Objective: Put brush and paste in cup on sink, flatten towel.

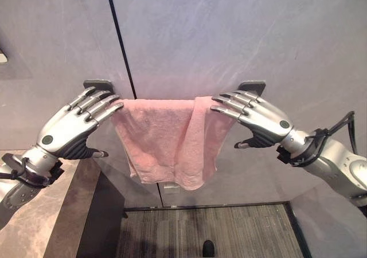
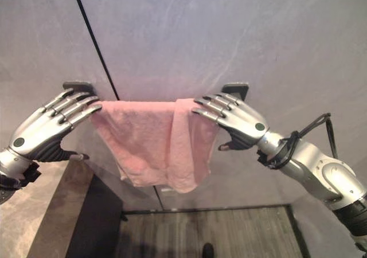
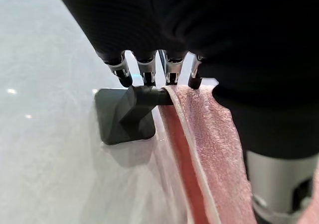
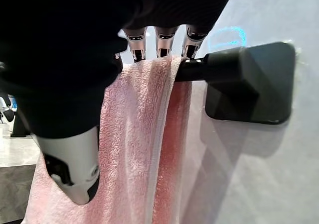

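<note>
A pink towel (image 1: 166, 137) hangs bunched over a black bar on the grey wall, its right part folded over itself. The bar's black mounts (image 1: 98, 84) (image 1: 252, 86) show at either end. My left hand (image 1: 69, 129) is open at the towel's left end, straight fingers (image 3: 147, 72) lying over the bar by the left mount (image 3: 124, 114). At the right end my right hand (image 1: 264, 120) is open too, its fingers laid on top of the towel (image 4: 134, 134) beside the right mount (image 4: 249, 84). Both thumbs hang below, apart from the cloth.
A brown stone counter (image 1: 34, 212) juts in at the lower left, under my left arm. Below the towel lies a dark striped floor (image 1: 229, 229). A black vertical seam (image 1: 120, 40) runs down the wall behind the bar's left end.
</note>
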Controlling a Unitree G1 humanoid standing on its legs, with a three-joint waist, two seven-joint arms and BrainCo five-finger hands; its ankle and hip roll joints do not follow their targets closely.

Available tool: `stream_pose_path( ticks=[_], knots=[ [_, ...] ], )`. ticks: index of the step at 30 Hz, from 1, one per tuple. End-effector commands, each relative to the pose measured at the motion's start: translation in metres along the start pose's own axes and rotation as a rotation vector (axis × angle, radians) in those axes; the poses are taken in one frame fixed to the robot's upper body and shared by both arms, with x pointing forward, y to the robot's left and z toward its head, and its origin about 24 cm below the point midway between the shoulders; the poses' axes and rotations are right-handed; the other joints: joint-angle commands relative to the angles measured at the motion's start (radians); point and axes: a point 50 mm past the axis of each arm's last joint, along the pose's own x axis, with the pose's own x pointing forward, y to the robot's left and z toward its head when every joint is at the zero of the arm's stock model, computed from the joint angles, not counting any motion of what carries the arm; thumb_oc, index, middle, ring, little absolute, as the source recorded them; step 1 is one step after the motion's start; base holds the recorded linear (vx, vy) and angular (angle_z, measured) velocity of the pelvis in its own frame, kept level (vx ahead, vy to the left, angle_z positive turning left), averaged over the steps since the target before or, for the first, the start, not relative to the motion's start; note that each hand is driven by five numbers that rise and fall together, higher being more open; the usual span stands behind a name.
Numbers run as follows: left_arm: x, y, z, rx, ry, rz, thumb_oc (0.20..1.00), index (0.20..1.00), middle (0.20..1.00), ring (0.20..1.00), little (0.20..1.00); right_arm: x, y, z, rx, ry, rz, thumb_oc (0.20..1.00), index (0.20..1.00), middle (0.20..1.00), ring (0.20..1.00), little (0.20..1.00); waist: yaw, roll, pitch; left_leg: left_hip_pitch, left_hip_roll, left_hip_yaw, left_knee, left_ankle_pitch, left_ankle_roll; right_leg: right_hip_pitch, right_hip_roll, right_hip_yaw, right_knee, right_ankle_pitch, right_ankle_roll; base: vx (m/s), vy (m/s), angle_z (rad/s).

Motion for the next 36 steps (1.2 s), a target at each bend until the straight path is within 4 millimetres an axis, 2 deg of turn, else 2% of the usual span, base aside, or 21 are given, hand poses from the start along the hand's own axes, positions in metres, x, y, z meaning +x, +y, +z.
stream_pose_path(
  ticks=[1,11,16,26,28,30,32,33,36],
  knots=[
    [-0.004,0.001,-0.017,0.015,0.037,-0.129,1.0,1.0,1.0,1.0,1.0,-0.003,-0.001,-0.012,0.021,0.038,0.075,1.0,1.0,1.0,1.0,1.0,-0.016,-0.01,-0.024,-0.034,0.022,-0.028,0.006,0.027,-0.026,0.092,-0.099,-0.029,0.009,-0.042,0.099,0.0,0.0,0.0],
    [-0.019,-0.001,-0.031,0.027,0.127,-0.19,1.0,1.0,1.0,1.0,1.0,-0.034,0.003,-0.043,0.075,0.24,0.103,1.0,1.0,1.0,1.0,1.0,-0.021,-0.007,-0.025,-0.031,0.027,-0.026,0.006,0.03,-0.031,0.097,-0.096,-0.036,0.009,-0.044,0.098,0.0,-0.006,-0.03],
    [-0.026,-0.004,-0.038,0.027,0.176,-0.207,1.0,1.0,1.0,1.0,1.0,-0.042,0.006,-0.047,0.102,0.288,0.084,1.0,1.0,1.0,1.0,1.0,-0.017,-0.009,-0.024,-0.029,0.031,-0.026,0.006,0.031,-0.032,0.099,-0.093,-0.037,0.009,-0.046,0.097,0.0,0.0,0.0],
    [-0.023,-0.003,-0.037,0.028,0.178,-0.186,1.0,1.0,1.0,1.0,1.0,-0.043,0.011,-0.047,0.13,0.31,0.085,1.0,1.0,1.0,1.0,1.0,-0.013,-0.014,-0.025,-0.031,0.034,-0.029,0.006,0.034,-0.033,0.101,-0.091,-0.041,0.009,-0.047,0.094,0.0,0.0,0.0],
    [-0.021,-0.004,-0.035,0.026,0.175,-0.17,1.0,1.0,1.0,1.0,1.0,-0.04,0.011,-0.044,0.195,0.305,0.032,1.0,1.0,1.0,1.0,1.0,-0.013,-0.013,-0.026,-0.031,0.034,-0.03,0.006,0.034,-0.032,0.101,-0.091,-0.043,0.009,-0.047,0.093,0.0,0.0,0.0],
    [-0.022,-0.005,-0.036,0.025,0.191,-0.141,1.0,1.0,1.0,1.0,1.0,-0.037,0.012,-0.04,0.238,0.297,-0.01,1.0,1.0,1.0,1.0,1.0,-0.012,-0.014,-0.025,-0.032,0.034,-0.031,0.006,0.034,-0.031,0.101,-0.091,-0.043,0.009,-0.047,0.093,0.0,0.0,0.0],
    [-0.018,-0.006,-0.035,-0.049,0.244,0.032,1.0,1.0,1.0,1.0,1.0,-0.029,0.01,-0.031,0.375,0.283,-0.186,1.0,1.0,1.0,1.0,1.0,-0.014,-0.014,-0.025,-0.028,0.035,-0.035,0.006,0.029,-0.029,0.107,-0.091,-0.047,0.009,-0.054,0.091,0.0,0.0,0.0],
    [-0.016,-0.006,-0.036,-0.078,0.265,0.092,1.0,1.0,1.0,1.0,1.0,-0.029,0.007,-0.031,0.38,0.287,-0.232,1.0,1.0,1.0,1.0,1.0,-0.012,-0.015,-0.025,-0.033,0.035,-0.036,0.006,0.035,-0.029,0.102,-0.091,-0.045,0.009,-0.049,0.088,0.0,0.0,0.0],
    [-0.011,-0.005,-0.029,-0.291,0.331,0.384,1.0,1.0,1.0,1.0,1.0,-0.019,-0.004,-0.018,0.533,0.254,-0.491,1.0,1.0,1.0,1.0,1.0,-0.013,-0.015,-0.024,-0.034,0.036,-0.037,0.006,0.035,-0.025,0.102,-0.091,-0.045,0.009,-0.05,0.084,0.0,0.0,0.0]
  ],
)
